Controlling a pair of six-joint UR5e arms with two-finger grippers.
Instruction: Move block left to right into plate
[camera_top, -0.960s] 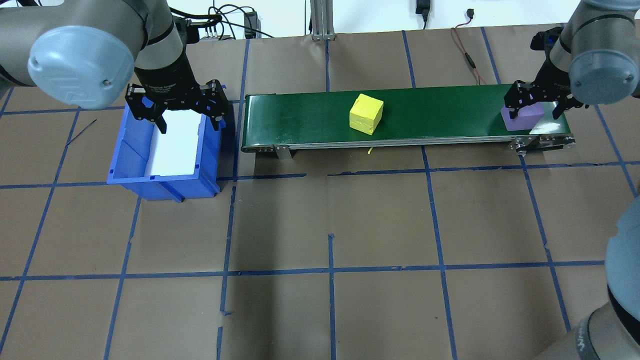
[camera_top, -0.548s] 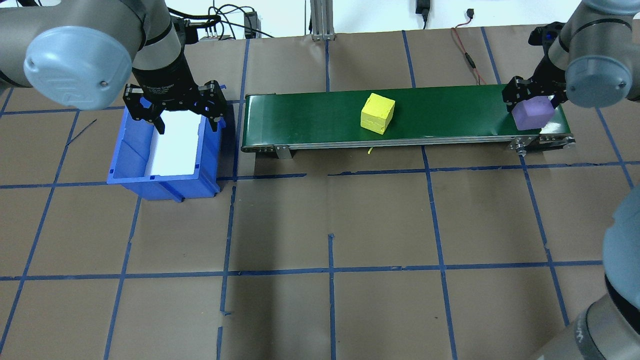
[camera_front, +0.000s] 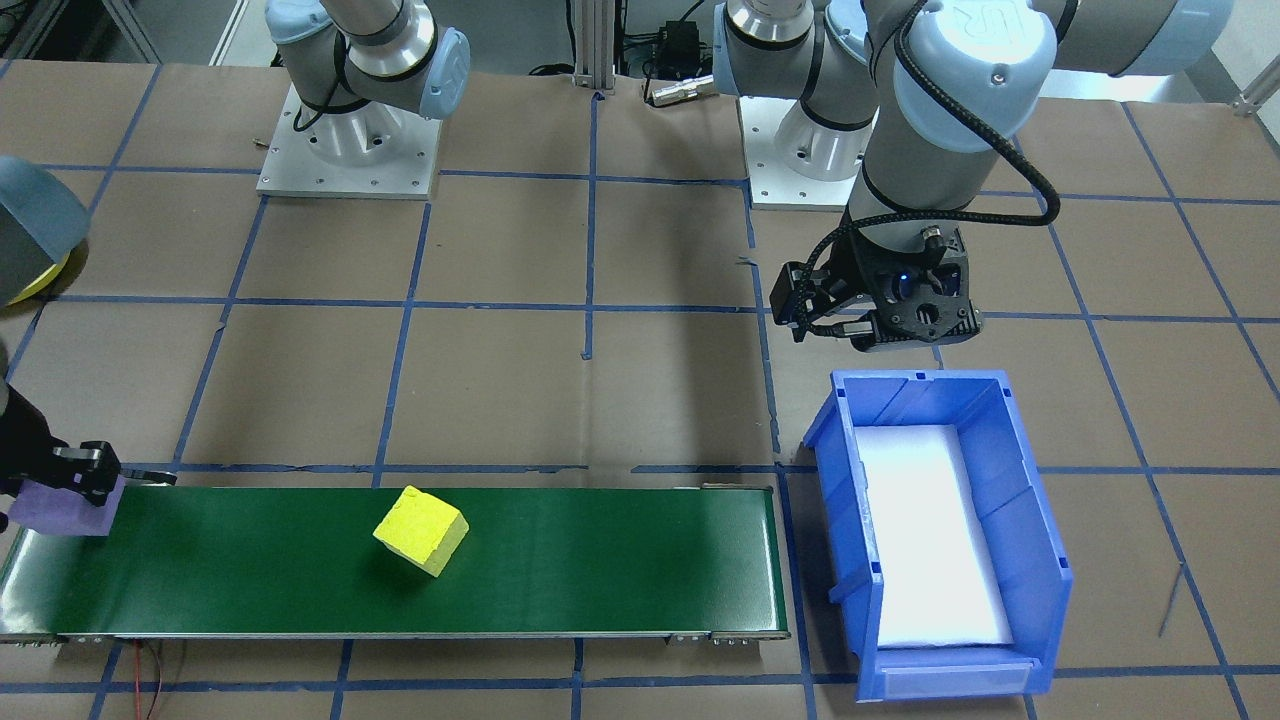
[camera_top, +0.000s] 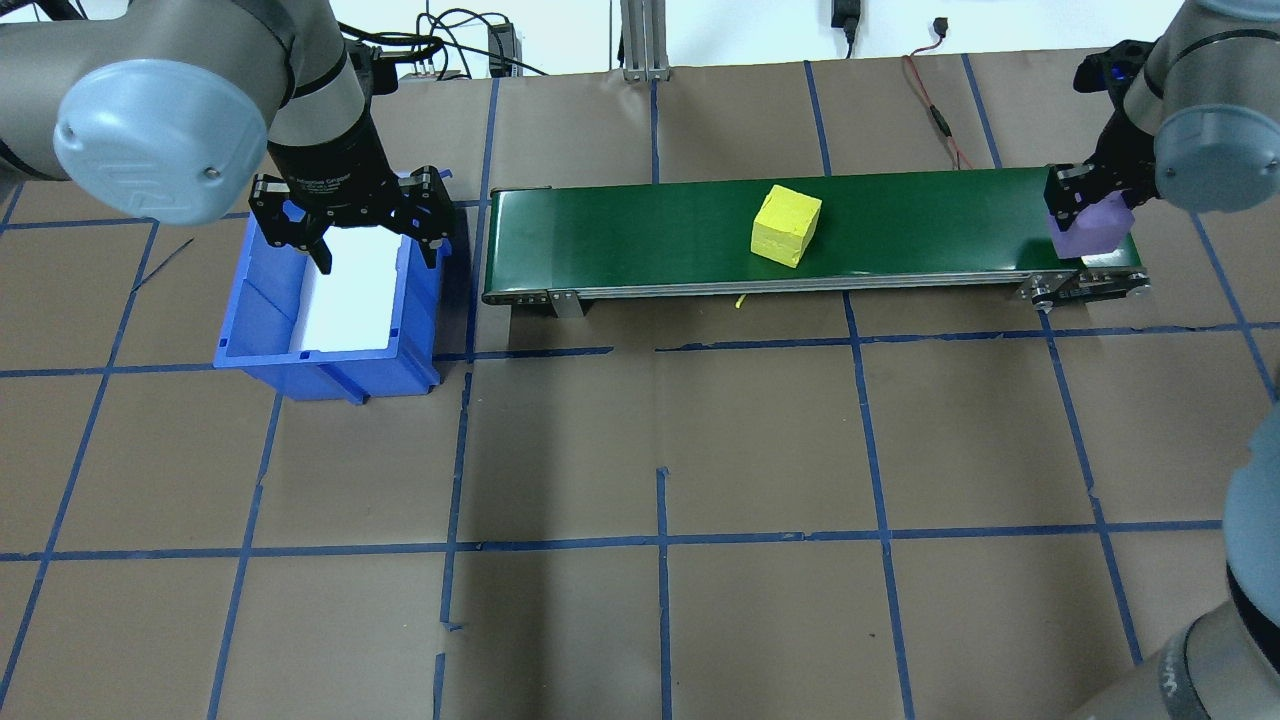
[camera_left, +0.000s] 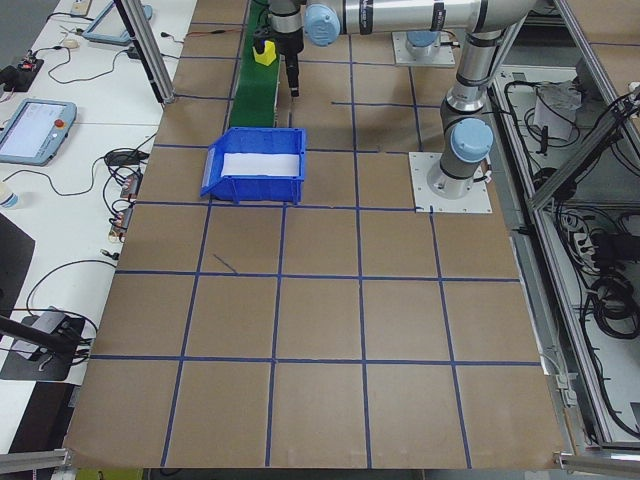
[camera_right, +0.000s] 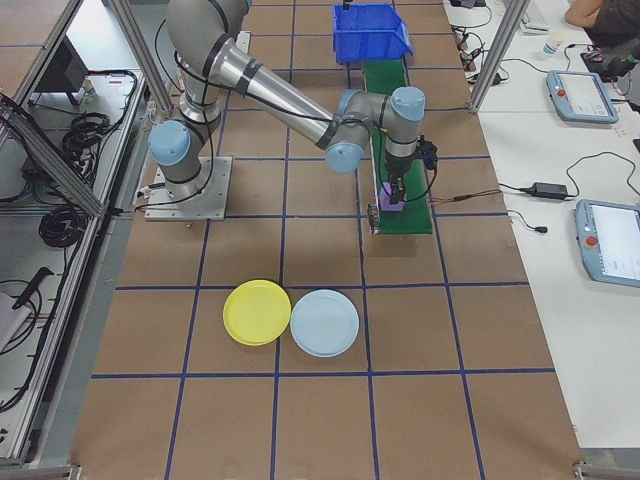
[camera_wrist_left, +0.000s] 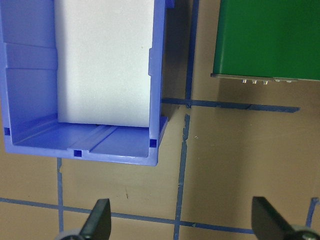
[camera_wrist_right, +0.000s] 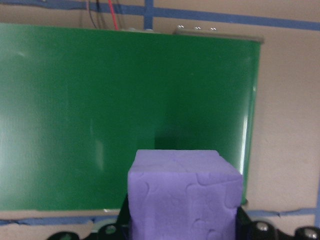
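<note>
A purple block (camera_top: 1090, 228) hangs just over the right end of the green conveyor belt (camera_top: 620, 235), with my right gripper (camera_top: 1092, 212) shut on it. The right wrist view shows the purple block (camera_wrist_right: 182, 195) between the fingers, with its shadow on the belt. A yellow block (camera_top: 786, 225) lies on the belt near its middle. The yellow plate (camera_right: 257, 312) rests on the table near the robot's right, apart from the belt. My left gripper (camera_top: 377, 250) hangs open and empty over the blue bin (camera_top: 250, 330).
A light blue plate (camera_right: 324, 323) lies touching the yellow one. The bin's floor is white and holds nothing. Cables run along the table's far edge. Brown paper with blue tape lines covers the table.
My right gripper has closed on the purple block and carried it right, towards the belt's end. The yellow block has travelled right along the belt. The left arm has barely moved.
</note>
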